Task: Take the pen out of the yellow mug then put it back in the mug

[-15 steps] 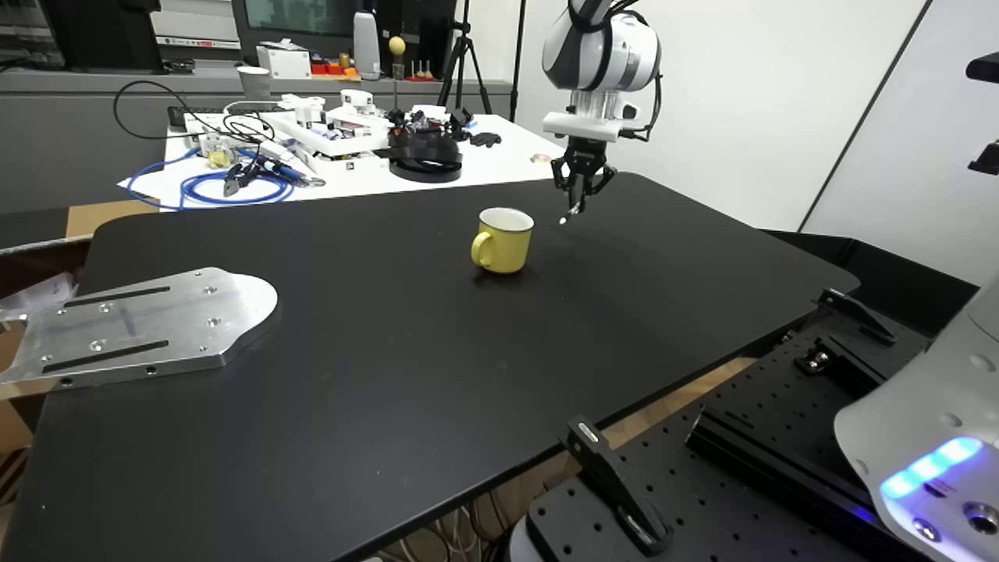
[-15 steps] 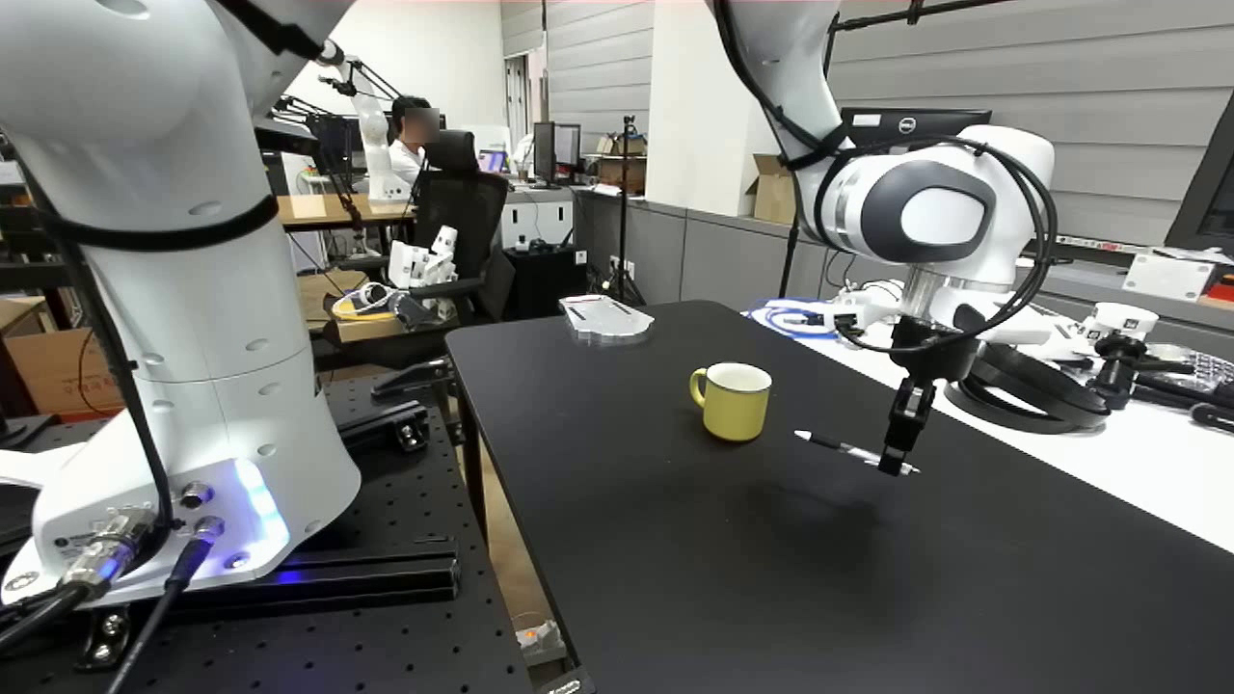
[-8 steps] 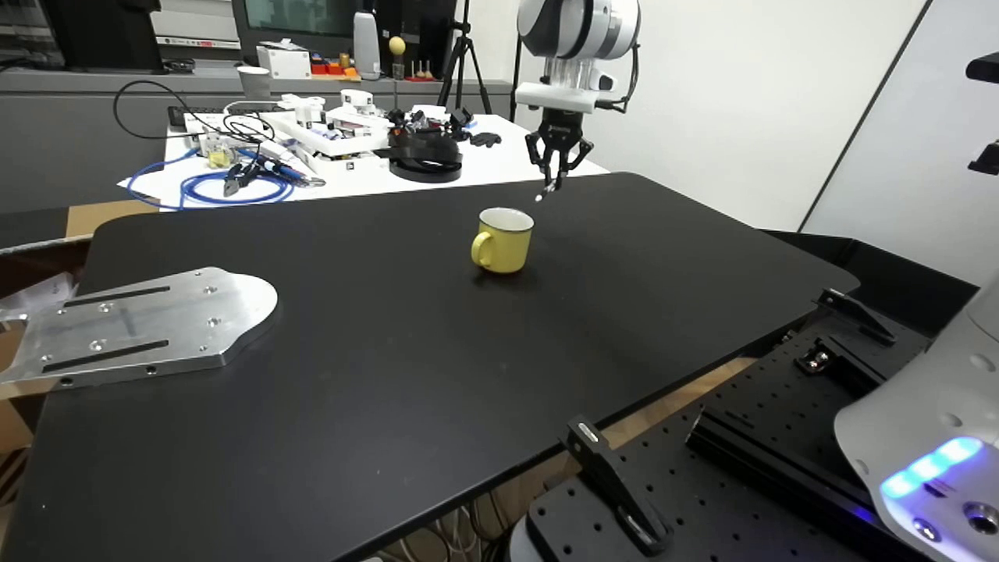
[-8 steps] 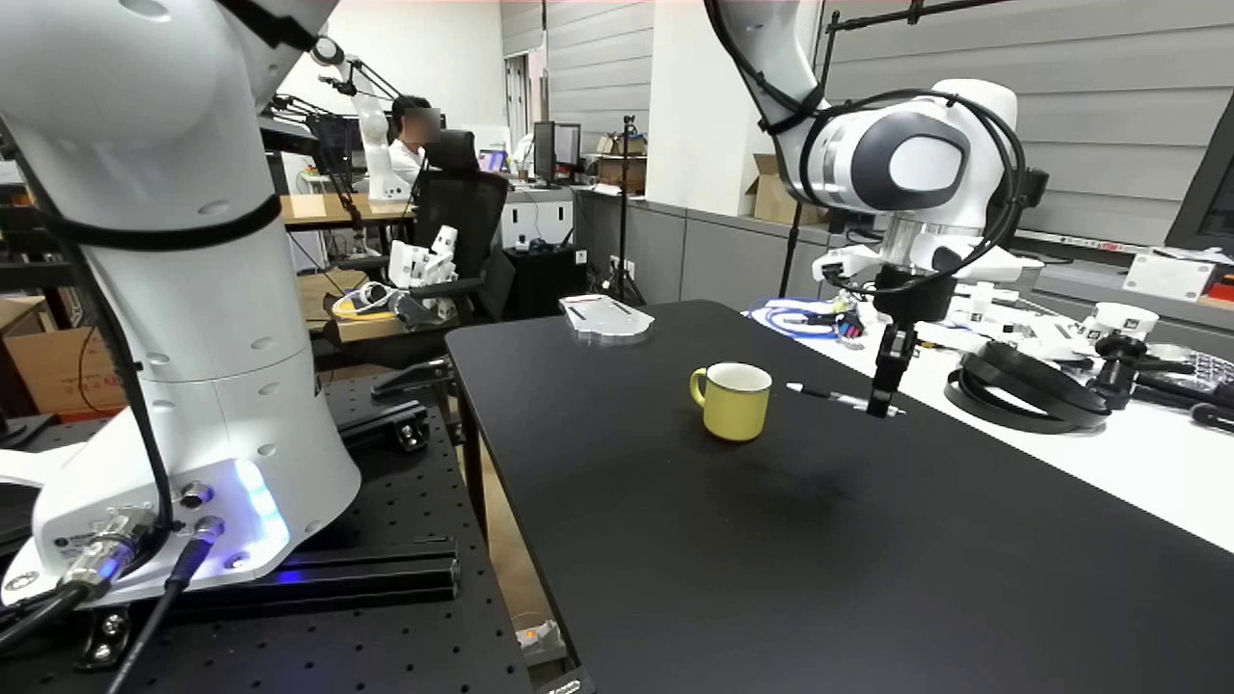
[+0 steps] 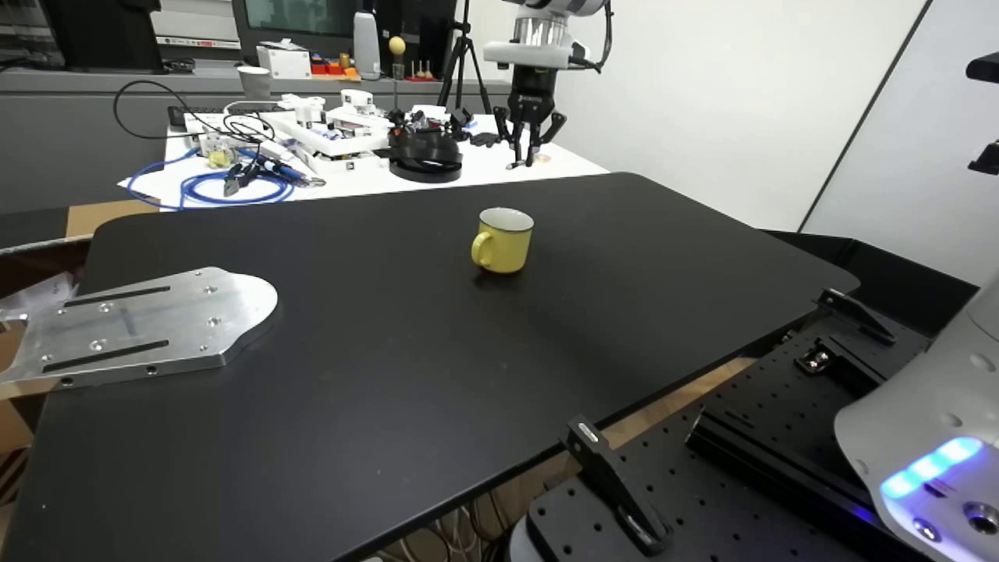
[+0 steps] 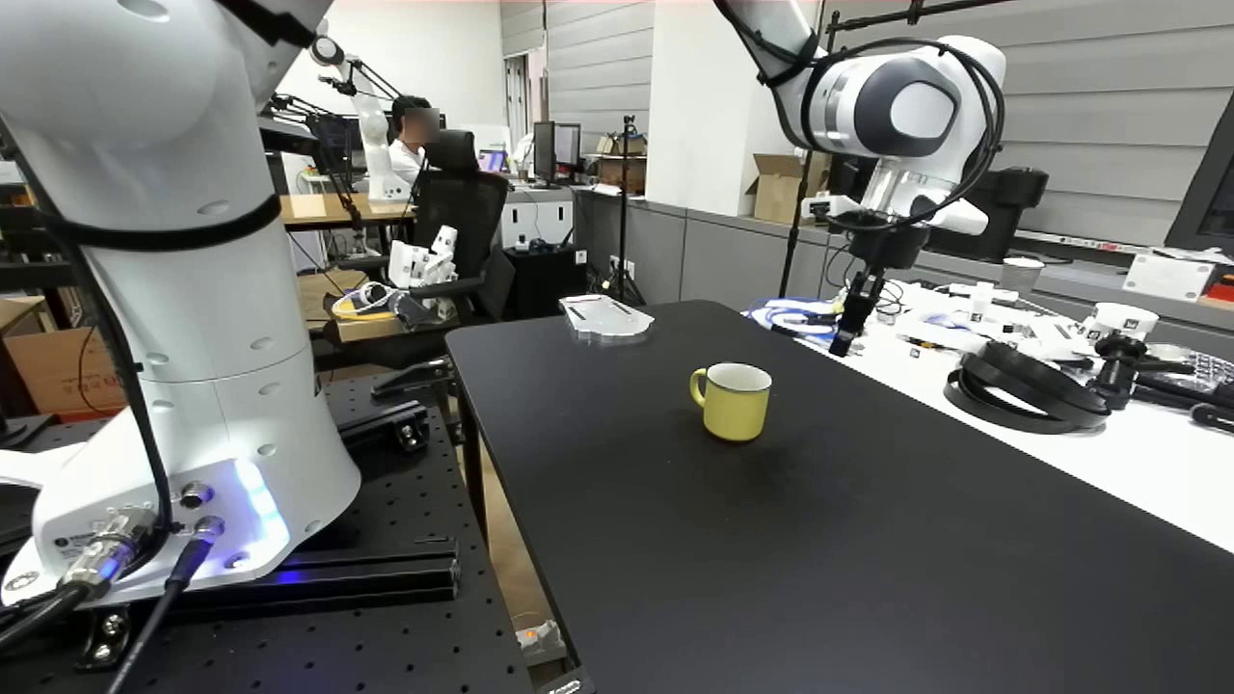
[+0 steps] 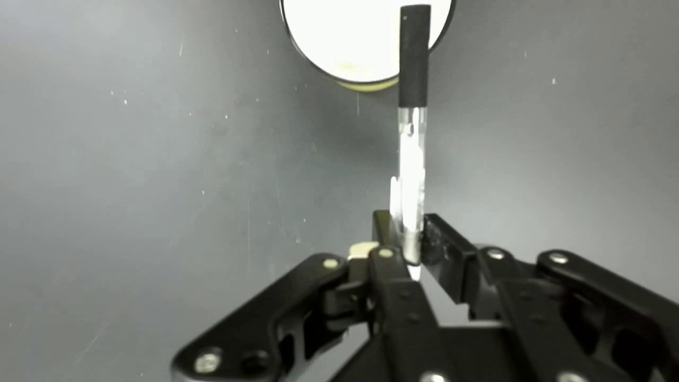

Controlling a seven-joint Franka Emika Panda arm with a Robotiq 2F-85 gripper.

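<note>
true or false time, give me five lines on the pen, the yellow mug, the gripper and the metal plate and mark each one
1. The gripper holds the pen. True.
2. The yellow mug stands upright on the black table. True.
3. The pen stands inside the yellow mug. False: the gripper holds it outside the yellow mug.
4. The metal plate shows in both exterior views. True.
5. The metal plate touches the yellow mug. False: they are apart, with black table showing between them.
</note>
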